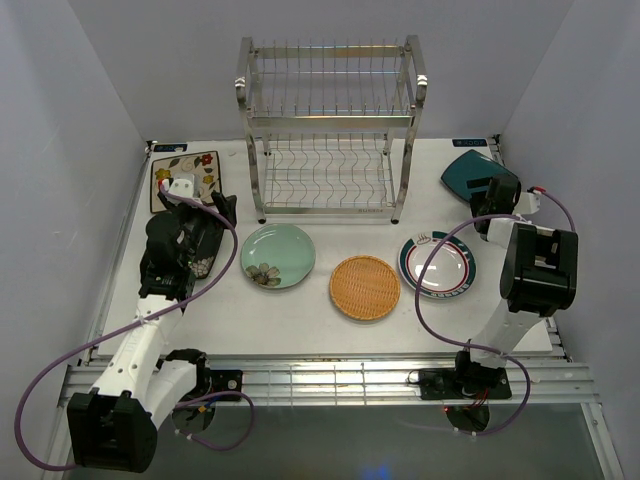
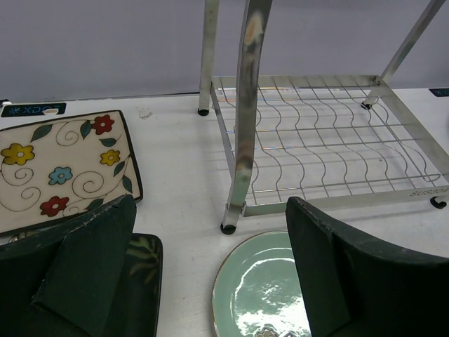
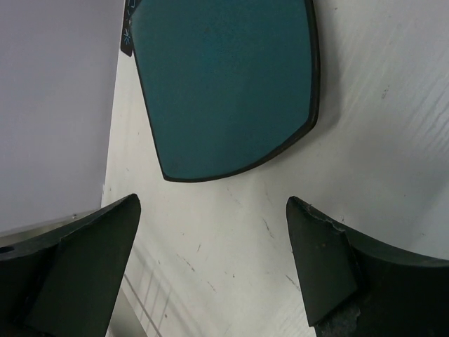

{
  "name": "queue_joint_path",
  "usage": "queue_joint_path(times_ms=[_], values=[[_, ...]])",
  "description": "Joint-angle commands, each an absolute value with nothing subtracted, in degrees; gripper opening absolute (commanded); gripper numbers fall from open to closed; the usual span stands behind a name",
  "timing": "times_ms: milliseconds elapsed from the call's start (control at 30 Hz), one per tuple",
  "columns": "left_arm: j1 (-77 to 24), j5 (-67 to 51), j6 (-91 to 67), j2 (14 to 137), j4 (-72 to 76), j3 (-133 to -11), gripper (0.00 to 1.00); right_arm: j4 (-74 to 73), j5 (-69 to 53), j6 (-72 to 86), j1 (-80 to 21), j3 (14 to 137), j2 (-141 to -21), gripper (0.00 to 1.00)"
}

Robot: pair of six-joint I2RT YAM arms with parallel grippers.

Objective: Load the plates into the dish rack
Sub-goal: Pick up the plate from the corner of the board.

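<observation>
My right gripper (image 3: 210, 210) gapes empty; the teal plate (image 3: 224, 84) lies flat on the desk (image 3: 365, 161), so my grasp may slip.

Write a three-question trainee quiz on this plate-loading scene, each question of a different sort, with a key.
1. Fill in: in the top view, the woven plate lies between the pale green plate and the ____ plate.
2. Multiple choice: which plate lies just ahead of the right gripper? A) pale green plate B) teal plate C) woven plate
3. True or false: the dish rack holds no plates yet.
Key: 1, striped-rim plate; 2, B; 3, true.
</observation>
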State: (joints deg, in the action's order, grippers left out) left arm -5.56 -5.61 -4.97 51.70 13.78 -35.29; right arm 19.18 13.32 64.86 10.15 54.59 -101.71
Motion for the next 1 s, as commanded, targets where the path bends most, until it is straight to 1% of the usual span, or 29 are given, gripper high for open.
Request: queue_joint_path(times_ms=[0, 233, 333, 467, 600, 733, 967], values=[[-5.3, -6.2, -5.0, 49.7, 14.6, -34.9, 0.98, 24.9, 15.0, 65.7, 10.5, 54.1, -102.7, 0.90], [-5.3, -7.3, -4.6, 50.4, 14.7, -34.8, 0.98, 26.4, 17.0, 65.7, 10.9, 52.7, -104.5, 0.90], [-5.3, -7.7, -4.4, 50.5, 14.7, -34.8, 0.98, 33.9, 17.4, 64.4, 11.2, 49.9, -105.6, 0.90], [-5.3, -8.8, -4.1, 50.2, 14.8, -34.6, 0.98, 34.6, 15.0, 64.5, 12.5, 50.3, -107.9, 0.90], [-5.3, -9.4, -4.0, 50.2, 14.9, -34.6, 0.98, 38.6, 14.0, 65.0, 12.8, 48.9, -108.9, 0.90], [-5.3, -9.1, -3.8, 49.7, 14.9, -34.5, 0.98, 38.8, 14.3, 65.6, 13.0, 49.0, -109.4, 0.90], [-5.3, -9.5, -3.6, 49.8, 14.9, -34.4, 0.98, 41.1, 13.6, 68.0, 13.1, 51.2, -113.9, 0.92]])
